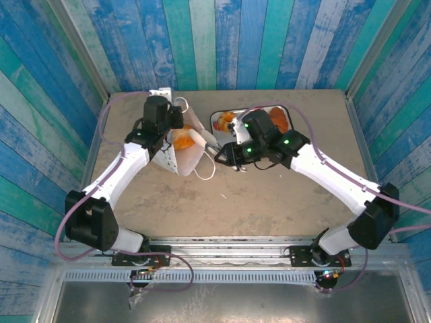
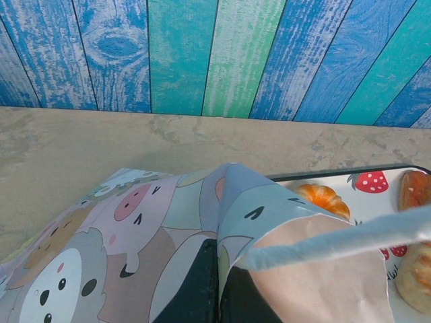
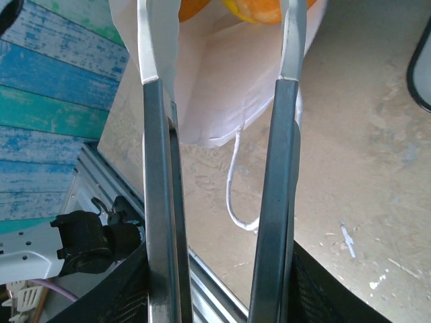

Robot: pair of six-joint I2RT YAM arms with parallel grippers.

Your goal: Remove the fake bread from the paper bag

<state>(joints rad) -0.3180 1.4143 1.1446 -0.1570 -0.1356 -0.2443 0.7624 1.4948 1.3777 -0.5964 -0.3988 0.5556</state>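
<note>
Fake bread [image 1: 183, 140], glossy and orange, is seen inside the paper bag [image 1: 176, 156], which is tipped over on the worktop [image 1: 269, 195] at about 10 o'clock from its centre, with the mouth turned toward 3 o'clock. The bag's rim on the 11 o'clock side is pinched by the left tool [image 2: 214, 282], whose dark fingers are pressed together with the paper folded around them; cartoon animals are printed on that outer face. The right tool [image 3: 222, 33] is held at the bag's mouth on its 3 o'clock side, its two fingers standing apart, with the white paper and the orange pastry framed between them. Whether the pastry is touched by the tips cannot be told. A white cord handle [image 3: 234, 195] is draped from the bag onto the worktop. A strawberry-print tray [image 2: 363, 205] is placed just beside the bag, at 1 o'clock from the worktop centre, and a golden croissant [image 2: 324, 199] and other pastries are laid on it.
</note>
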